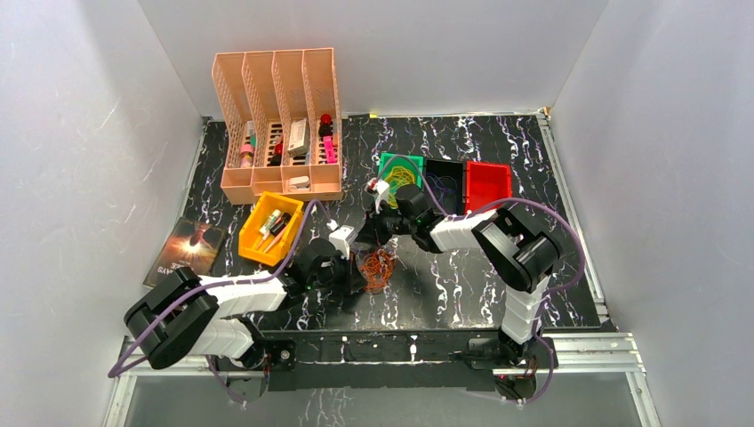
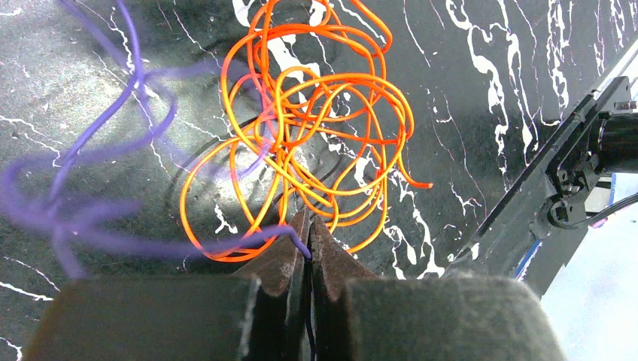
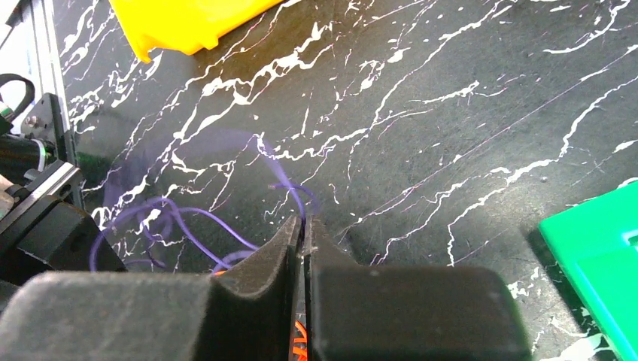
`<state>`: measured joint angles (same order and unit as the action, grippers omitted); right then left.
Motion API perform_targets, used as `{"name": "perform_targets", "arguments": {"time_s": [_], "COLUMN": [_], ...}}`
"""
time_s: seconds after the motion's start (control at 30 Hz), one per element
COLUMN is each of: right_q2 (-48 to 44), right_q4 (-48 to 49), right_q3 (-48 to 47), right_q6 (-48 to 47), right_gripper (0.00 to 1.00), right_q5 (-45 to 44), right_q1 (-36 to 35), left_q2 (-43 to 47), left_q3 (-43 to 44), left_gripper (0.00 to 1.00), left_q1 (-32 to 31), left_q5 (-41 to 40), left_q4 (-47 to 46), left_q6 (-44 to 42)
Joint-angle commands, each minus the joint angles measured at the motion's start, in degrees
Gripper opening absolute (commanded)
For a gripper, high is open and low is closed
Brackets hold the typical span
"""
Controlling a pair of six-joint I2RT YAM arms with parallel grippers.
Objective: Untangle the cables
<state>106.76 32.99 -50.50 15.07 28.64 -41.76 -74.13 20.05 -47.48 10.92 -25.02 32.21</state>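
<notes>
The cables are thin wire loops. An orange tangle point(image 1: 379, 267) lies on the black marbled table between both grippers and is in the upper middle of the left wrist view point(image 2: 316, 128). A purple wire point(image 2: 113, 150) runs out of that tangle to the left. My left gripper point(image 2: 309, 226) is shut on this purple wire, just at the near edge of the orange tangle; in the top view the left gripper point(image 1: 354, 258) is left of the tangle. My right gripper point(image 3: 303, 223) is shut on a purple wire point(image 3: 173, 222) above the table; in the top view the right gripper point(image 1: 375, 231) is just behind the tangle.
A green bin point(image 1: 400, 173) holds yellow wire, a black bin point(image 1: 445, 182) holds purple wire, and a red bin point(image 1: 487, 182) stands beside them. A yellow bin point(image 1: 269, 229), a peach organiser point(image 1: 280, 124) and a booklet point(image 1: 187, 249) are at the left.
</notes>
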Motion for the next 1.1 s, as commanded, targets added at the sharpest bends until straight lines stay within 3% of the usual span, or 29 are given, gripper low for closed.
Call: {"name": "perform_targets", "arguments": {"time_s": [0.0,0.1,0.23,0.6,0.8,1.07], "right_q2": [-2.0,-5.95,-13.51,-26.91,-33.84,-44.52], "right_q4": [1.98,1.5,-2.16,-13.8,-18.22,-23.08], "right_q3": [-1.06,0.62,1.92,2.87,3.31,1.25], "right_q6": [0.75,0.96,0.43,-5.15,-6.65,-3.54], "right_gripper": [0.07,0.0,0.0,0.0,0.0,0.0], "right_q5": [0.49,-2.63,-9.08,-18.5,-20.89,-23.95], "right_q1": [-0.24,-0.24,-0.21,-0.22,-0.17,-0.23], "left_q2": [2.33,3.45,6.37,17.79,24.35,29.7], "left_q3": [-0.45,-0.81,-2.09,-4.67,-2.12,2.89], "left_gripper": [0.0,0.0,0.0,0.62,0.76,0.78], "left_q1": [-0.06,-0.05,-0.09,-0.02,0.11,0.2], "left_q5": [-0.73,-2.02,-3.31,-6.93,-9.17,-11.35], "left_q4": [1.08,2.09,2.59,5.82,10.31,15.27], "left_q6": [0.28,0.59,1.42,3.22,1.79,-3.13]}}
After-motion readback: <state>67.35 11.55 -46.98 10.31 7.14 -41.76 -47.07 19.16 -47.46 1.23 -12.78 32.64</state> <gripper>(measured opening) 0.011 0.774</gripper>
